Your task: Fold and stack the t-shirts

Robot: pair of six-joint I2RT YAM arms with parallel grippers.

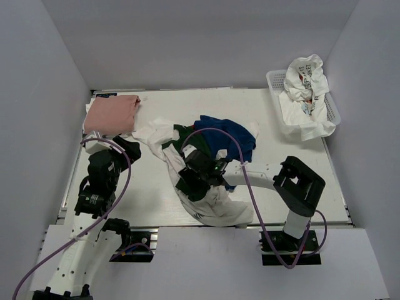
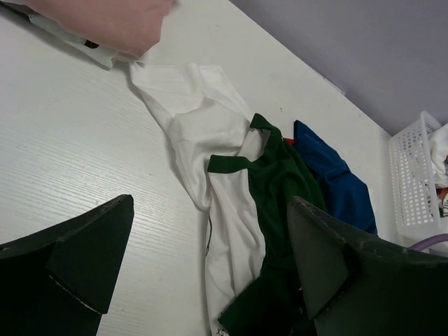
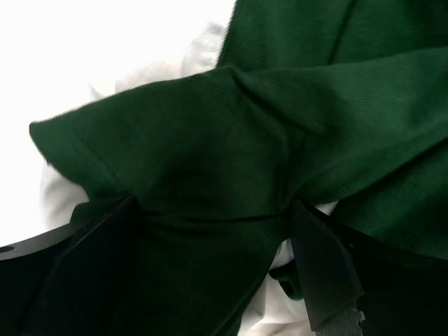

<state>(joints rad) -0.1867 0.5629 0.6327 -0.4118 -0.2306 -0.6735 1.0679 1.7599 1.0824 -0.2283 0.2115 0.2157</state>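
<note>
- My left gripper is spread wide over bare table on the left side, with nothing between its fingers
- My right gripper is spread a little less wide and is down in the dark-green and white t-shirt; green cloth is bunched between the fingers, but they are not closed on it
- That shirt lies crumpled across the middle of the table, its white part trailing to the near edge and another white flap reaching to the far left
- The blue t-shirt is heaped just behind it, touching it, and partly under the right arm's purple cable
- The salmon-pink t-shirt lies folded at the far-left corner, just beside the white flap
- The white basket stands at the far-right corner, well apart from the pile
- A white t-shirt is stuffed into it and spills over the rim
- It carries a print with some red and dark marks, too small for me to read
</note>
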